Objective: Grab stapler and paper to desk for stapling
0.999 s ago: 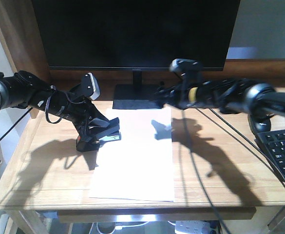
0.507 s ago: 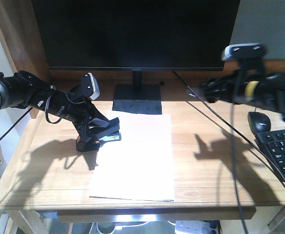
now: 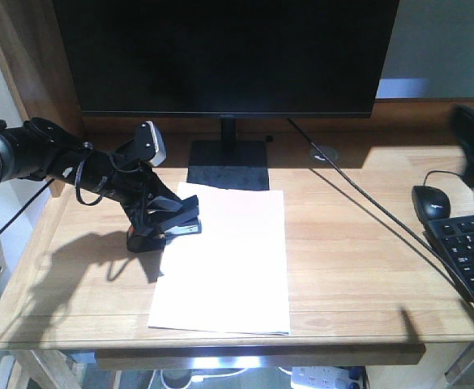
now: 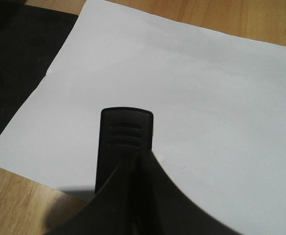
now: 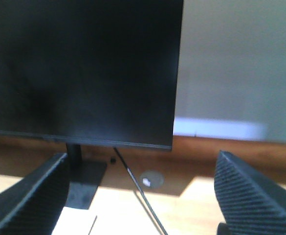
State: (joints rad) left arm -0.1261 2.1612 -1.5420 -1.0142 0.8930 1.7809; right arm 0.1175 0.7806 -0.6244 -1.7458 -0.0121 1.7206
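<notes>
**Spotter:** What's the left hand doing?

**Operator:** My left gripper [image 3: 151, 220] is clamped on the stapler [image 3: 181, 222]. On the wrist camera the fingers pinch its black body, and its ridged end pokes out over the paper [image 3: 228, 259]. The stapler is at the sheets' left edge, near the far corner. The sheets lie flat in the middle of the desk [image 3: 358, 243], and that far corner is right by the monitor base [image 3: 228, 164].

**Spotter:** Is the paper actually in the stapler's mouth?

**Operator:** I can't tell. The mouth looks open towards the edge, but neither view shows whether the lower part is under the sheets. That's my first worry: if I squeeze with it riding on top, I'd get a dent or a wasted staple.

**Spotter:** And the other arm?

**Operator:** My right gripper [image 5: 142, 166] is spread wide and holding nothing, off at the right side and facing the monitor. So nothing pins the paper. If I nudge the stapler sideways, I'd expect the stack to skid or fan out, or the corner to buckle.

**Spotter:** Anything else?

**Operator:** The cable [image 3: 366, 203] runs across the right half, close to the mouse [image 3: 429, 201] and keyboard [image 3: 471, 253]. Bringing the right arm in low could snag it.
</notes>
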